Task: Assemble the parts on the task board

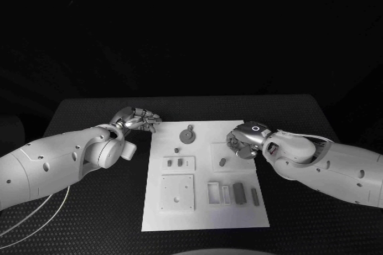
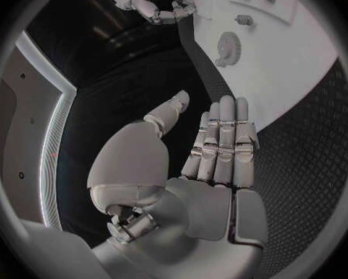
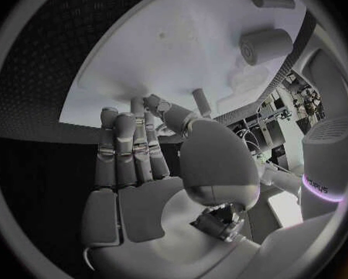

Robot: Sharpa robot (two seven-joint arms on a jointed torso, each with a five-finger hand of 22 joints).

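On the black table (image 1: pixel 96 211) you had the white task board (image 1: pixel 203 211) lying flat in the middle, its long side running away from the robot. Your left hand (image 1: pixel 137 121) hovered just off the board's far left corner, over bare table, with its fingers (image 2: pixel 220 142) straight, side by side and the thumb apart; it held nothing. Your right hand (image 1: pixel 243 141) was over the board's right edge, in the far half, above a raised square plate (image 1: pixel 225 157); its fingers (image 3: pixel 131 149) were bent and empty.

Near the board's far end, between your two hands, lay a round toothed gear (image 1: pixel 187 135). Closer to the robot from the gear, a small peg (image 1: pixel 176 151) stood beside a flat rectangular plate (image 1: pixel 179 164) carrying two small pieces. Nearer still on the board's left side sat a larger square plate (image 1: pixel 177 192) with holes in it. To the right of that plate you had a white frame (image 1: pixel 215 192), then a dark block (image 1: pixel 238 190) and a slim dark bar (image 1: pixel 254 196) close to the board's right edge. A short cylinder (image 1: pixel 222 162) lay on the raised square plate, just beside your right hand.
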